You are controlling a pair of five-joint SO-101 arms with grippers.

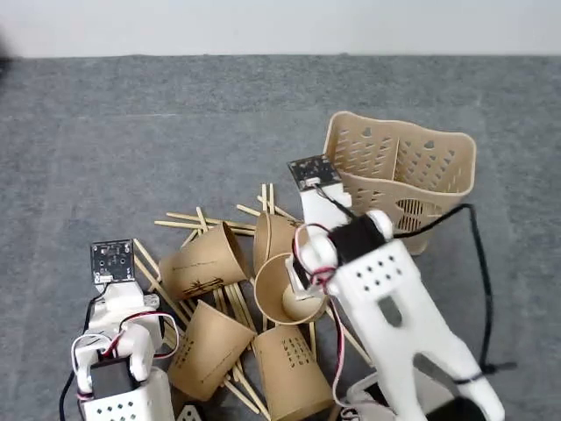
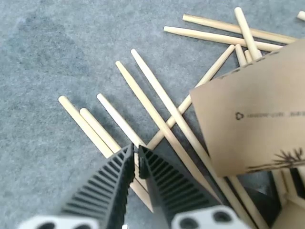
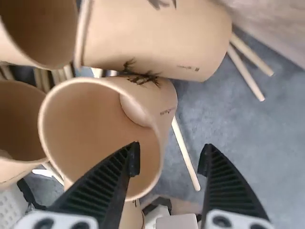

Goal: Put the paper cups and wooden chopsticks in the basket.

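Over on the left, the left arm (image 1: pixel 118 329) is sitting low at the near edge of the grey carpet (image 1: pixel 131 132). The left gripper (image 2: pixel 136 151) is pointing down with its jaws drawn almost together, only a thin slit showing between them. One pale chopstick (image 2: pixel 119 119) is running right up to the tips. I cannot tell whether it is being pinched or just lying beneath.

Around it the wooden chopsticks (image 1: pixel 203 219) are lying scattered and crossed on the carpet, several of them slipping under the cups. In the middle, five paper cups (image 1: pixel 206 261) are lying in a close heap among the sticks, all of them outside the basket.

The open cup (image 1: pixel 285 291), its mouth turned up toward the room, is sitting just under the right arm (image 1: pixel 386 289). The right gripper (image 3: pixel 172 150) is standing wide. One finger (image 3: pixel 114 181) is reaching into that cup's mouth and the other is hanging outside its wall, so the rim is lying between them unsqueezed.

Farther right, the basket (image 1: pixel 438 167) is standing upright on the carpet, just beyond the right arm.
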